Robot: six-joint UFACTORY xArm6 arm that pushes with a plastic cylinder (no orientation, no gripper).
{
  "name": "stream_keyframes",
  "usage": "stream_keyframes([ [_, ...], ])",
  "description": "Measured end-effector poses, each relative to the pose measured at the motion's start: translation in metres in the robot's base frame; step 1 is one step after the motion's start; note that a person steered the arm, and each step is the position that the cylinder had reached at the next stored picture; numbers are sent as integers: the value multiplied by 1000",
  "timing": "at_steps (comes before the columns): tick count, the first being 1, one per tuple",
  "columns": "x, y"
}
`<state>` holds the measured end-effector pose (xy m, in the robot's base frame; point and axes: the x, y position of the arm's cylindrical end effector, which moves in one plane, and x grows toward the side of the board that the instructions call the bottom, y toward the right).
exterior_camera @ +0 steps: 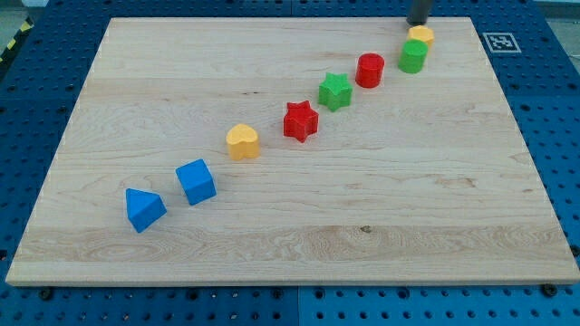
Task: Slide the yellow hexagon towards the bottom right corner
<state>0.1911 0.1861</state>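
The yellow hexagon lies near the top right of the wooden board, partly hidden behind the green cylinder, which touches it on its lower left. My tip comes down from the view's top edge and stands right at the hexagon's upper edge, touching or almost touching it. Only the rod's lower end shows.
A diagonal row of blocks runs from the top right to the lower left: a red cylinder, a green star, a red star, a yellow heart, a blue cube and a blue triangular block. A marker tag lies off the board's top right corner.
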Motion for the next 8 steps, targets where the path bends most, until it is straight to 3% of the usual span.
stream_keyframes([
  [2,27,-20],
  [4,103,42],
  [5,118,51],
  [6,86,51],
  [7,93,75],
  [8,150,68],
])
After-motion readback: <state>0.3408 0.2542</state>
